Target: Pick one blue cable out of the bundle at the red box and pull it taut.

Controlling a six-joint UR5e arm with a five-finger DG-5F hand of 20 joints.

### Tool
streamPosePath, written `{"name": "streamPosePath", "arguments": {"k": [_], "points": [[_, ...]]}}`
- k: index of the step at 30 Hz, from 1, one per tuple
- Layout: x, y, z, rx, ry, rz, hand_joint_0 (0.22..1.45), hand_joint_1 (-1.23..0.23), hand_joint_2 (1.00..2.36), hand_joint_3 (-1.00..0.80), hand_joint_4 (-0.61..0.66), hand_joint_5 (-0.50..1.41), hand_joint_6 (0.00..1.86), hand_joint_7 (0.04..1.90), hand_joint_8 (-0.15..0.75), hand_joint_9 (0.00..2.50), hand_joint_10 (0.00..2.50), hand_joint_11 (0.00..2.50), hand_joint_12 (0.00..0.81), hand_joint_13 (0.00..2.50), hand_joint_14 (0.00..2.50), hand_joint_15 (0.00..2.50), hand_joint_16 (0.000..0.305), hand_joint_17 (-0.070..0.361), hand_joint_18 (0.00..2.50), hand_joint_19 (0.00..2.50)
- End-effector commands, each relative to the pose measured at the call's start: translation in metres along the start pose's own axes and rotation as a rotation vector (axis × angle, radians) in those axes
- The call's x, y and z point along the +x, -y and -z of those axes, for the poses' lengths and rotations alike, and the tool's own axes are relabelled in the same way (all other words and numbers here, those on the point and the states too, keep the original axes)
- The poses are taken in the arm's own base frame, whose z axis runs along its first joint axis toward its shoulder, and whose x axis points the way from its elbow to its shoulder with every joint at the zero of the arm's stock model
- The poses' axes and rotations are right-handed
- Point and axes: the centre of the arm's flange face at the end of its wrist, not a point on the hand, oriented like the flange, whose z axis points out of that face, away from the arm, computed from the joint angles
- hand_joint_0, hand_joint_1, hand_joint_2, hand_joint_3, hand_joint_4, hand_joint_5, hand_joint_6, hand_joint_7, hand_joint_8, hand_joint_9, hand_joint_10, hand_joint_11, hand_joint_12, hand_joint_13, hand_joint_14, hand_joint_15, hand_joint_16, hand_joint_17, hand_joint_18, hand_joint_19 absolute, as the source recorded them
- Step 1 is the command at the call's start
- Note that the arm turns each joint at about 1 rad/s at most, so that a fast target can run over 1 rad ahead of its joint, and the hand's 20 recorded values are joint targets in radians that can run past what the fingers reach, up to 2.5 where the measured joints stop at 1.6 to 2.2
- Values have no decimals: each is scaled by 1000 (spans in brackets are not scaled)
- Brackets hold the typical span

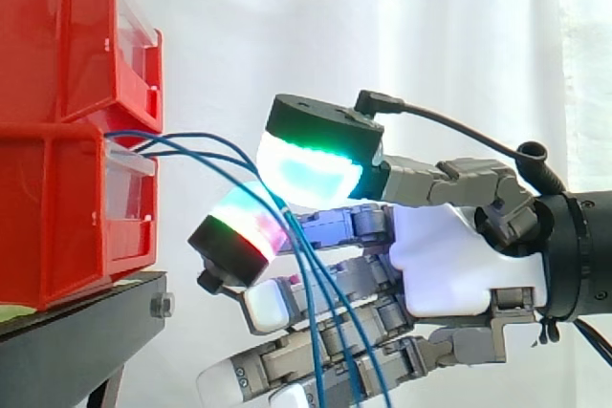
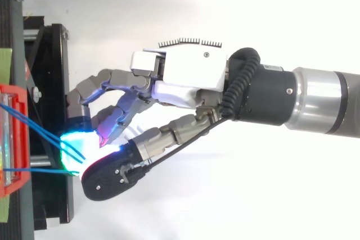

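Several thin blue cables (image 1: 206,160) leave the front of the lower red bin (image 1: 57,217), run right and then hang down in front of my hand (image 1: 459,255). The hand reaches in from the right with its fingers curled. Its thumb pad (image 1: 311,171) glows green and cyan above the cables, and a finger pad (image 1: 241,228) glows red and green just below. The two pads close on a blue cable where the bundle bends downward. In the top view the hand (image 2: 185,77) meets the blue cables (image 2: 34,130) just off the red bin (image 2: 14,139).
Two red bins are stacked on a black stand (image 1: 76,332) at the left. The stand's front edge (image 2: 56,54) lies right under the fingertips. A white curtain hangs behind. The loose cable ends drop past the lower fingers.
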Motion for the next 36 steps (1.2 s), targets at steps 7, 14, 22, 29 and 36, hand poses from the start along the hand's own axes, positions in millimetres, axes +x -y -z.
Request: {"name": "streamPosePath", "arguments": {"k": [7,14,22,29,36], "points": [[0,2,1,4,1,-23,537,-623,1236,-107,45,-105,764,927,282,975,8,480,408,581,7,223,65,147,642,381],[-1,4,2,8,4,-20,593,-789,1000,-47,137,-114,737,1034,325,977,13,702,417,590,8,262,65,146,660,374],[-1,4,2,7,10,-18,554,-776,1011,-210,140,-135,783,1029,325,976,15,765,396,571,10,288,59,134,613,403],[-1,5,2,8,11,-16,532,-737,1008,-371,133,-138,792,1031,329,973,17,803,369,549,11,309,54,121,558,444],[-1,5,2,8,11,-16,505,-759,1001,-491,142,-146,826,1044,348,989,17,875,384,562,11,315,56,126,576,435]]}}
